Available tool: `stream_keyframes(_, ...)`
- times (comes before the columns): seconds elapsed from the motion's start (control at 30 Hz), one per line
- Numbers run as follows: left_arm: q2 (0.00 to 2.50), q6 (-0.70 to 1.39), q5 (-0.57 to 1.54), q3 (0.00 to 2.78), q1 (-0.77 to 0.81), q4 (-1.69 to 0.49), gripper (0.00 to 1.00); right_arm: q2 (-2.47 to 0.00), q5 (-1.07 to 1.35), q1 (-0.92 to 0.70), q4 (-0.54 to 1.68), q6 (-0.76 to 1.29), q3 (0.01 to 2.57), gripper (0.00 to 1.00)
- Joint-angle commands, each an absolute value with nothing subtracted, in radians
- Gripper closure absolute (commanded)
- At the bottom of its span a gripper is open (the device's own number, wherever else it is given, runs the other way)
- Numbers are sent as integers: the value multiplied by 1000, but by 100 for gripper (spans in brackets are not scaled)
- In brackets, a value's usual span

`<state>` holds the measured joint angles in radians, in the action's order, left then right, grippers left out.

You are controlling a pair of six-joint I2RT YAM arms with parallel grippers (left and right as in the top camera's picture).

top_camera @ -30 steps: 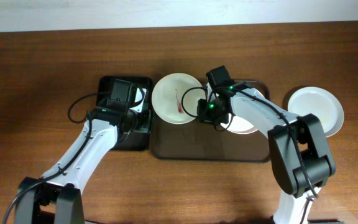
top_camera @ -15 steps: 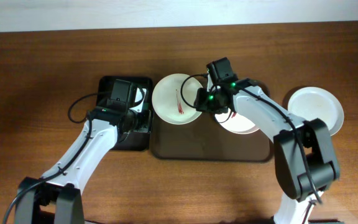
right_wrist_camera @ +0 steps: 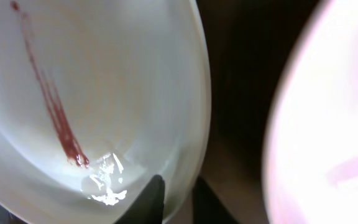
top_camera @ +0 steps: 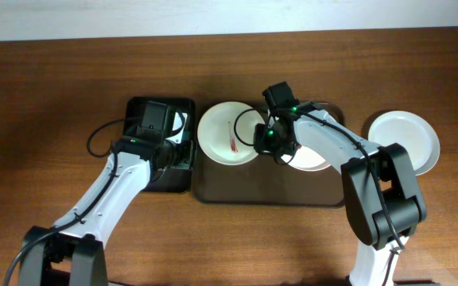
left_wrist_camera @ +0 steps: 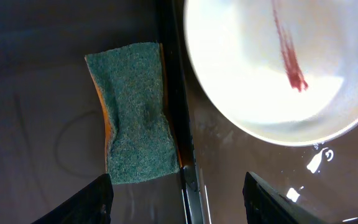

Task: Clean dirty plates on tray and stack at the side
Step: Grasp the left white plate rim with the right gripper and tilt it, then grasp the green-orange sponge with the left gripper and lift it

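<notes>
No legible text, brand, number or sign in any view; smeared plate (top_camera: 217, 131), tray (top_camera: 269, 191), sponge (left_wrist_camera: 135, 118) bear none.

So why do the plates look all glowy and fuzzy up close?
Right wrist view: the second plate is a blurry, overbright glow, and glare glints by the streak on the smeared plate. Left wrist view: that plate is washed out white, but the sponge is sharp. Overhead view: evenly lit, clear.

Hard-to-see bits
The round white plate with a red smear (right_wrist_camera: 92, 93) runs off both wrist views. The other round pale plate (right_wrist_camera: 328, 124) looks blurry, and from above the white right arm (top_camera: 332, 147) covers part of it.
</notes>
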<state>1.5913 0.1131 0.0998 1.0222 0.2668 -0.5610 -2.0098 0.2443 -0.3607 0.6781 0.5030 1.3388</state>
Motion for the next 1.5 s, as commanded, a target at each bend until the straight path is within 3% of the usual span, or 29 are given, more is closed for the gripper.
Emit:
stream_keyframes(0.0,1575,111,96,1016,266,-564,34,-2021,231,-358,734,506,1340,90)
stream_keyframes(0.17,1575,111,96,1016,266,-569,34,-2020,231,-358,838,496,1341,96)
stream_keyframes(0.5,1639,111,26,1015,266,-515,31,-2020,231,-358,857,449,1341,96)
stream_keyframes(0.63,1697,111,5,1015,266,-478,35,-2020,230,-358,853,423,1341,96)
stream_keyframes(0.73,1738,113,-23,1015,266,-442,44,-2020,230,-359,853,422,1341,96)
stream_keyframes(1.47,1706,138,-80,1027,236,-368,42,-2020,220,-359,849,423,1341,95)
